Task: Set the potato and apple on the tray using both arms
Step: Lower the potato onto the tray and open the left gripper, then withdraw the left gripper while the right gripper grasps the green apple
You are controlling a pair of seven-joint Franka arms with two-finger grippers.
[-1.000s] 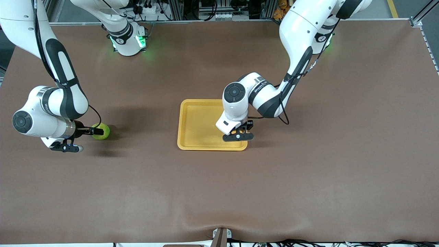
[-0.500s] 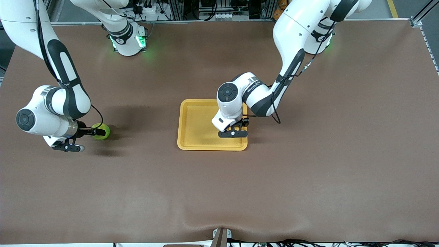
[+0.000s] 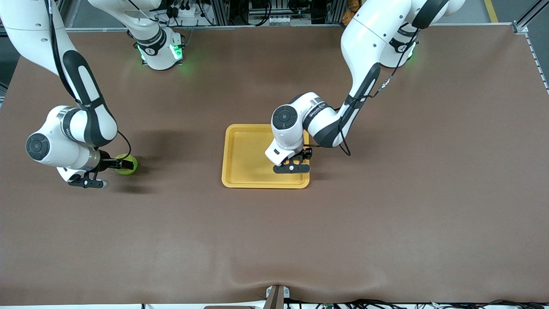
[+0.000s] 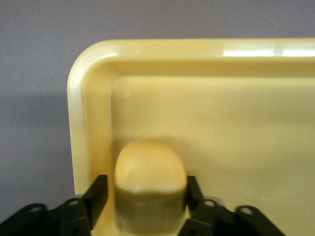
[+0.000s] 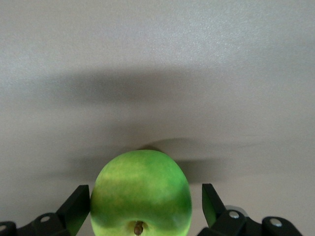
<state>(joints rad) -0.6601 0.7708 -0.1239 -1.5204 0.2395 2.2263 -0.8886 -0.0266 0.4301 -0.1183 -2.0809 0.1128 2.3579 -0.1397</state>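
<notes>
The yellow tray (image 3: 244, 154) lies mid-table. My left gripper (image 3: 299, 161) is low over the tray's corner at the left arm's end, nearer the front camera. It is opening around the yellow-orange potato (image 4: 150, 182), which sits between its fingers (image 4: 97, 191) just inside the tray's rim (image 4: 78, 123). In the front view the hand hides the potato. The green apple (image 3: 128, 165) rests on the table toward the right arm's end. My right gripper (image 3: 121, 164) is open with a finger on each side of the apple (image 5: 141, 191); a gap shows at one finger (image 5: 210, 201).
The brown table mat (image 3: 386, 214) spreads around the tray. The arm bases (image 3: 158, 51) stand along the table edge farthest from the front camera. A small bracket (image 3: 276, 296) sits at the edge nearest to it.
My left gripper has opened a little wider around the potato, near the tray's rim. My right arm has crept slightly toward the apple, which has not moved.
</notes>
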